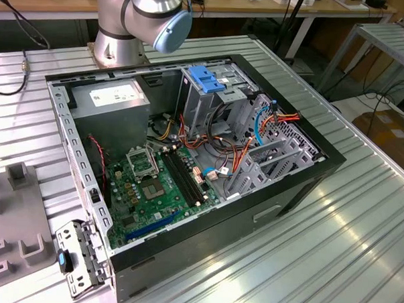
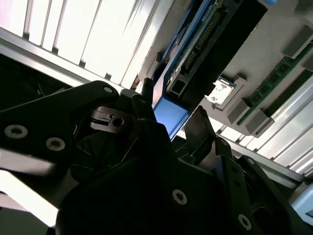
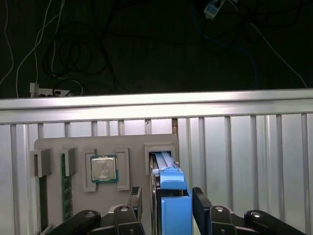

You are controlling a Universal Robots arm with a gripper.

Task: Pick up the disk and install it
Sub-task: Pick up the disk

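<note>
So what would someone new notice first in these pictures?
The open computer case, green motherboard exposed, sits at the centre of the exterior view. In the first wrist view, the blue-railed disk stands on edge in a slot of a grey tray, the open pincer straddling it.

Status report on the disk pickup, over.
End effector open, straddling the disk. Disk on edge in its grey tray slot, not yet lifted. Processor chip in the neighbouring slot, clear of both.
</note>
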